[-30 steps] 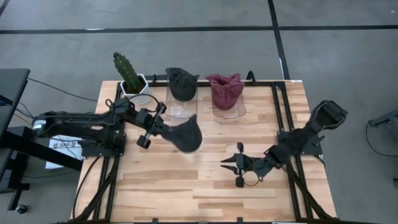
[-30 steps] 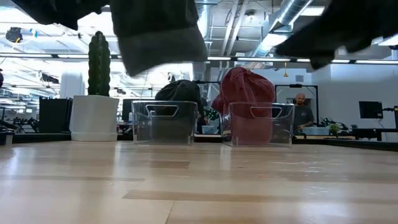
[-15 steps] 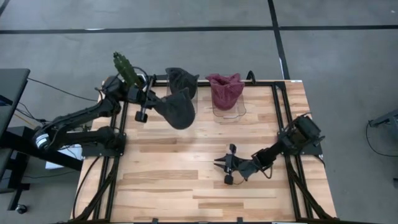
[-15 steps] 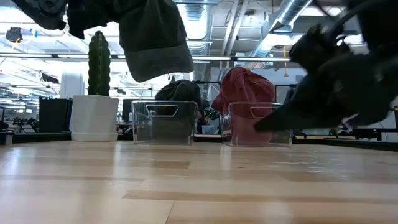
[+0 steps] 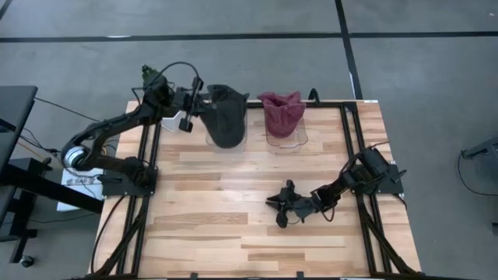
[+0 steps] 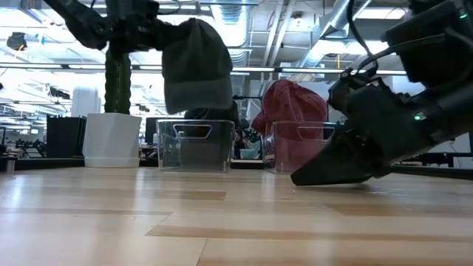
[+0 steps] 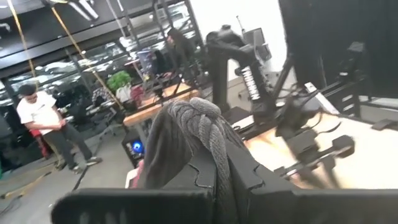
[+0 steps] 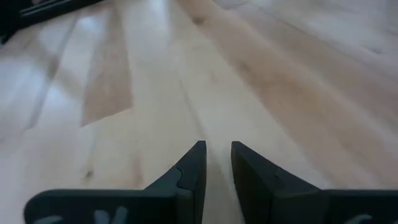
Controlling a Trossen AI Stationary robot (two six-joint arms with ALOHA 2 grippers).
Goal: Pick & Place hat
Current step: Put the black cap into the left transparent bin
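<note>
Left end effector is clamped on the dark grey hat, held aloft over the left clear bin at the tabletop's far edge. Right end effector, fingers slightly apart and empty, rests low on the near right tabletop

**A:** Where can you move freely?

**B:** The front half of the worktop lies bare, from the left rail across to the middle. You have open boards there.

**A:** And what blocks you?

**B:** Along the back edge two clear bins stand side by side: the left bin with the dark hat hanging over it from the left end effector, and the right bin stuffed with a red hat. A potted cactus stands at the back left corner, just beside the left arm. The right end effector lies low on the boards right of centre, fingers slightly apart and holding nothing, its arm stretching back to the right rail.
</note>
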